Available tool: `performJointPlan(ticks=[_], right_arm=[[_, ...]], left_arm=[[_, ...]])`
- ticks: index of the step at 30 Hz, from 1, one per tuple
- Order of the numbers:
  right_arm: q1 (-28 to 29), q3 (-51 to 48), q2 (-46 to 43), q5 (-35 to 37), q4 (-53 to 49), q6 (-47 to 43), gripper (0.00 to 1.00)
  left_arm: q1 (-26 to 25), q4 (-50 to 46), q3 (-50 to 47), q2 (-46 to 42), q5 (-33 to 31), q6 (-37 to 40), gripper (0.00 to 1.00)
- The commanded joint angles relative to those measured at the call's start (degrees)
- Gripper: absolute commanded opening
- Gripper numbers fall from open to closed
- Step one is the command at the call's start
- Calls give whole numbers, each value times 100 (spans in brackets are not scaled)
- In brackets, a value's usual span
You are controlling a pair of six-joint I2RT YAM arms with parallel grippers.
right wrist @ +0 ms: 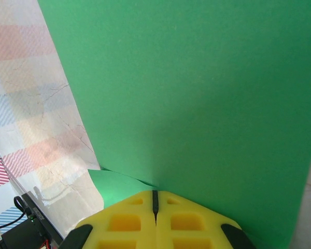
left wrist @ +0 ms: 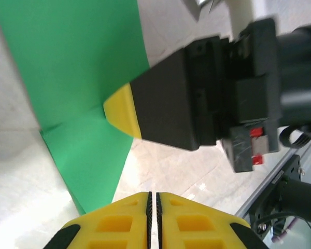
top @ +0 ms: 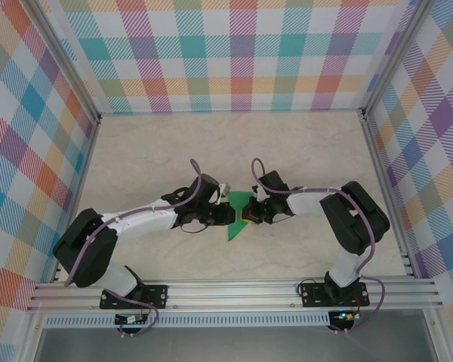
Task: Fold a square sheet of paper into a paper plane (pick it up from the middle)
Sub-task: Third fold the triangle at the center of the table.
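Note:
The square sheet of paper [top: 236,219] is bright green and folded into a triangle whose point faces the near edge, lying at mid-table between both arms. My right gripper [top: 249,214] is shut on its right edge. In the right wrist view the green paper [right wrist: 197,93] stands right in front of the closed yellow tips [right wrist: 155,195], with a lower flap [right wrist: 114,187] spreading to the left. My left gripper [top: 225,212] sits at the paper's left side. In the left wrist view its yellow tips [left wrist: 154,196] are shut over bare table with nothing between them, beside the paper [left wrist: 78,67].
The marble-look tabletop [top: 234,143] is walled by checked panels on three sides. An aluminium rail [top: 234,290] carrying both arm bases runs along the near edge. The right gripper's black body [left wrist: 181,98] hangs close in front of the left wrist camera.

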Motion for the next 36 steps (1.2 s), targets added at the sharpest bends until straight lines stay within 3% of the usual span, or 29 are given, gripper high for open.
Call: performJointPlan(ticks=[1, 15, 36], right_arm=[[45, -94, 116, 422, -369, 40, 1], [45, -86, 145, 405, -426, -11, 1], [45, -110, 202, 466, -541, -92, 1]], left_arm=[[-201, 330, -18, 320, 359, -314, 12], [-434, 69, 345, 1147, -23, -142, 10], [-422, 281, -282, 1126, -176, -175, 8]])
